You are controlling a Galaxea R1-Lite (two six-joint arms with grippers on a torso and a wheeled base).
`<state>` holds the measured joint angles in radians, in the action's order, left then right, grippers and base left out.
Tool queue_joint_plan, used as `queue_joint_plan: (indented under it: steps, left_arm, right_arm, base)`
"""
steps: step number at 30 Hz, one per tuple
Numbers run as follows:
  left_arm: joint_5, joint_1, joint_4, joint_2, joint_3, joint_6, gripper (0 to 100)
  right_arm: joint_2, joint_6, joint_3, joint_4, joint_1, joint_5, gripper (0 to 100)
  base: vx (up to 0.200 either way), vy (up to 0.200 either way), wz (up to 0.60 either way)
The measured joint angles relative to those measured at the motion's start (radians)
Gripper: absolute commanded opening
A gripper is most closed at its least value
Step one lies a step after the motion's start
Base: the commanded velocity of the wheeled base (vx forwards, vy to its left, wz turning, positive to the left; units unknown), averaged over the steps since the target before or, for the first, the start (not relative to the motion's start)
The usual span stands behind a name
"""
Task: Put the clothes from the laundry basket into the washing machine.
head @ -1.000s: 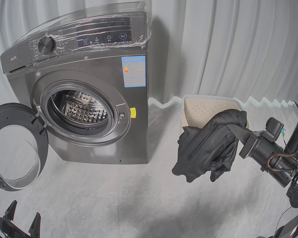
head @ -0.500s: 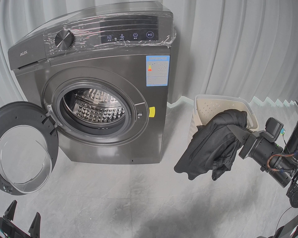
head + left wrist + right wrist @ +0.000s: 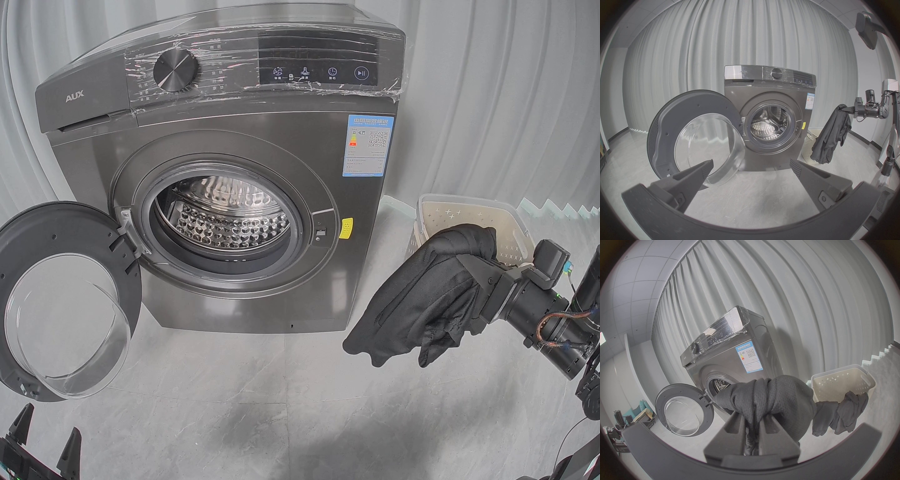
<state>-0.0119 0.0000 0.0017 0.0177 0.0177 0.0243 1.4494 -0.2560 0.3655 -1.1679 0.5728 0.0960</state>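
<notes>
Left gripper (image 3: 750, 162) is sitting low, fingers spread apart. Right gripper (image 3: 753, 427) is pinching the black garment (image 3: 425, 294), which is dangling above the floor before the basket (image 3: 465, 205), right of the washer (image 3: 250, 134), whose door (image 3: 37, 234) is standing wide.

The washing machine's (image 3: 250, 134) round opening (image 3: 228, 215) is left unblocked. Its door (image 3: 50, 228) is swung wide left. Floor (image 3: 262, 400) is spread before it.

Item count, head view:
1 washing machine (image 3: 237, 125) centre-left, 1 open door (image 3: 37, 237) at left edge, 1 laundry basket (image 3: 462, 215) right of centre, 1 black garment (image 3: 419, 294) lower right, 2 grippers: left gripper (image 3: 50, 424) bottom-left corner, right gripper (image 3: 475, 269) at right.
</notes>
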Motion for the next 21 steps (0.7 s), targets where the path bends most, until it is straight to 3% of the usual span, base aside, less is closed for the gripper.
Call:
queue_joint_plan:
  steps: [9, 21]
  left_arm:
    - [0.0, -0.001, 0.0, 0.0, 0.0, 0.0, 100]
    - [0.0, -0.001, 0.0, 0.0, 0.0, 0.0, 100]
  right_arm:
    - [0.006, 0.0, -0.003, -0.002, 0.0, -0.001, 0]
    - [0.017, -0.001, -0.004, -0.008, 0.002, -0.001, 0]
  base:
    - [0.0, 0.0, 0.0]
    - [0.0, 0.2, 0.0]
